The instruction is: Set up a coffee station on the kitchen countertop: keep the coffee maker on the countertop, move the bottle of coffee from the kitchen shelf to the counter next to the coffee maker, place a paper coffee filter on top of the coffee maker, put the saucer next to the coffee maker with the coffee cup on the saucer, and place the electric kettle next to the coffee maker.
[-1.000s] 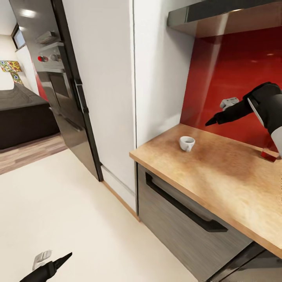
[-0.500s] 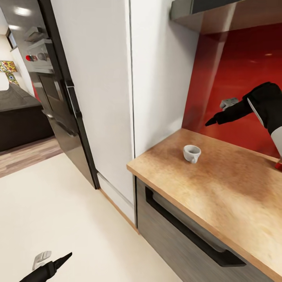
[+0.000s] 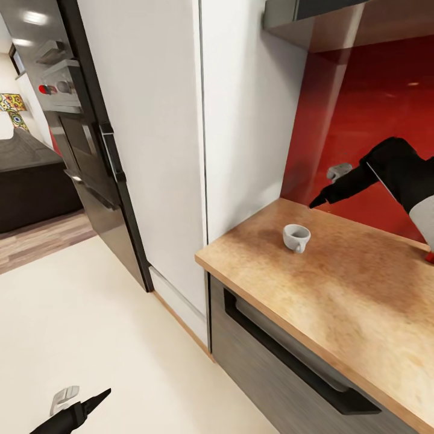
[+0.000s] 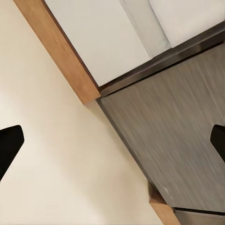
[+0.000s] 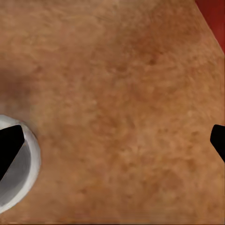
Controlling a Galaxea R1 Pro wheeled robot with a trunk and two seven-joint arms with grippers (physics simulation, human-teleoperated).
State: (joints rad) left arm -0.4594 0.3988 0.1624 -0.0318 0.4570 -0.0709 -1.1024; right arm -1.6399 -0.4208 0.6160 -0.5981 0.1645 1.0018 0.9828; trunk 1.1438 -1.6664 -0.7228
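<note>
Light: we see even, bright render light across the pale floor (image 3: 90,313).
Glare: we note ceiling highlights on the glossy dark oven tower (image 3: 72,120).
Shadows: we find soft smudges on the bench (image 3: 337,283).
Sharpness: wrist views look slightly soft.

Home kitchen: wood countertop (image 3: 337,283), grey drawers (image 3: 271,349), red backsplash (image 3: 367,120).

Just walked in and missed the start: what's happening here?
A two-armed robot works at the kitchen countertop. Its right gripper, open, hangs above the counter near the coffee cup, which stands alone on the wood with no saucer under it. The left gripper, open too, hangs low over the floor, holding nothing.
</note>
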